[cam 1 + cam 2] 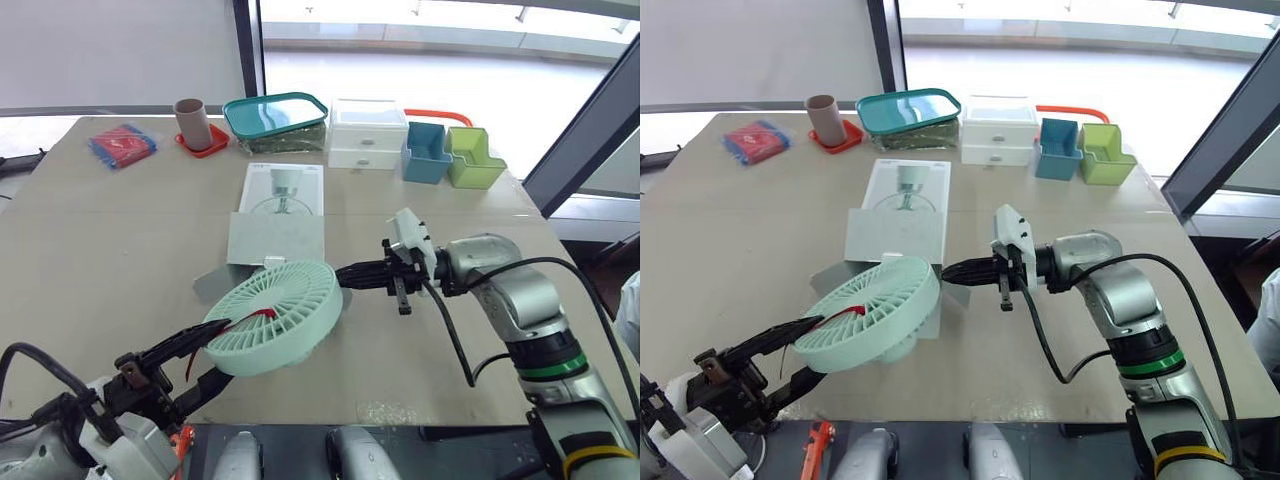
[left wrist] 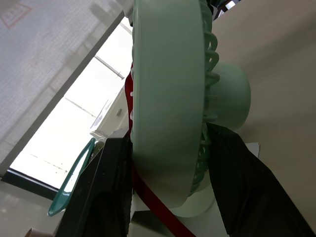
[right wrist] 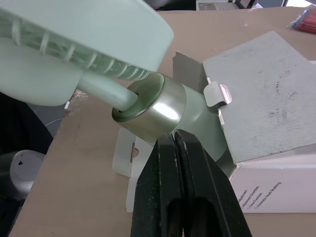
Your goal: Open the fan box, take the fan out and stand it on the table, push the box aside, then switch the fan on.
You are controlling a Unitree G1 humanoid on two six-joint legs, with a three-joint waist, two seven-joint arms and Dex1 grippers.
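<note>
A mint-green fan (image 1: 275,315) is tilted over the near middle of the table. My left gripper (image 1: 222,352) is shut on its round head, one finger (image 2: 113,187) on each side of the rim. A red strap (image 2: 148,197) hangs by the rim. The fan's base (image 3: 163,111), with a silvery ring, sits low at the open end of the white fan box (image 1: 280,225), whose flaps lie spread. From the right, my right gripper (image 1: 340,277) is shut with nothing in it. Its tips (image 3: 174,136) are short of the base.
Along the far edge stand a red packet (image 1: 122,145), a brown cup on a red coaster (image 1: 193,125), a teal-lidded container (image 1: 275,118), a white drawer unit (image 1: 368,133), a blue bin (image 1: 428,152) and a green bin (image 1: 472,158).
</note>
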